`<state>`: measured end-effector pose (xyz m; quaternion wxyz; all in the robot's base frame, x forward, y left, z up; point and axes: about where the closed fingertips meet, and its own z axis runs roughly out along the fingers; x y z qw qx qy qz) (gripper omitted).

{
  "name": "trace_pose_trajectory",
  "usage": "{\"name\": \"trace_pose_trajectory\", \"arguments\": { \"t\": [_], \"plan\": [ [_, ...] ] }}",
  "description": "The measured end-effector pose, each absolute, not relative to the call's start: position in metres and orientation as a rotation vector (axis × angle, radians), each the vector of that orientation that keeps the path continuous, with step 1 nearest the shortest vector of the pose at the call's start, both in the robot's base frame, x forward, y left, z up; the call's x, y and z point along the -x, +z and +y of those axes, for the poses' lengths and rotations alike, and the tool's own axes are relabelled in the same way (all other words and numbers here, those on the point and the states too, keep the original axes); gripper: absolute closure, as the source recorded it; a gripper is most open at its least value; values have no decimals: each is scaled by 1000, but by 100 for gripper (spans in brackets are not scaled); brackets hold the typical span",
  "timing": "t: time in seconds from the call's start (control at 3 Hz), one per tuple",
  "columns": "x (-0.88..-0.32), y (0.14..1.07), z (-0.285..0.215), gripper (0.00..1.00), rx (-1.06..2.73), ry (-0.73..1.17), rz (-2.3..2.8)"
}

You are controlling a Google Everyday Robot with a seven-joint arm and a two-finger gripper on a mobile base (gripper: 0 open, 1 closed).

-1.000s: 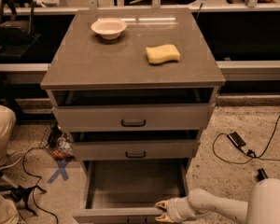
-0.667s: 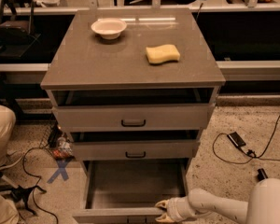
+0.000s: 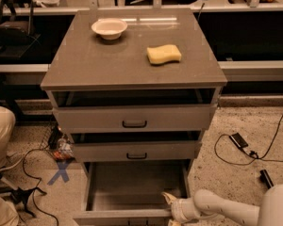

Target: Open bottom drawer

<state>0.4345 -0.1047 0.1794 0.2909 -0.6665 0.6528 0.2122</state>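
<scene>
The bottom drawer [image 3: 132,192] of the grey cabinet is pulled far out, and its empty inside shows. Its front panel [image 3: 118,216] lies at the lower edge of the view, and its handle is cut off there. My gripper [image 3: 169,202] reaches in from the lower right and sits at the drawer front's top edge, right of centre. The white arm [image 3: 226,206] stretches off to the right. The middle drawer [image 3: 137,150] and the top drawer [image 3: 134,118] stand slightly out, each with a black bar handle.
A white bowl [image 3: 109,28] and a yellow sponge [image 3: 164,53] lie on the cabinet top [image 3: 85,65]. Cables and a black adapter [image 3: 239,140] lie on the floor at right. A blue X mark [image 3: 60,172] and a cable tangle are on the floor at left.
</scene>
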Motion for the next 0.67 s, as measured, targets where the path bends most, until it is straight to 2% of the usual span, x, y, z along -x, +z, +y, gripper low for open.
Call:
{"name": "trace_pose_trajectory", "arguments": {
  "t": [0.67],
  "plan": [
    [-444,237,-116,0,1640,560,1662]
  ]
}}
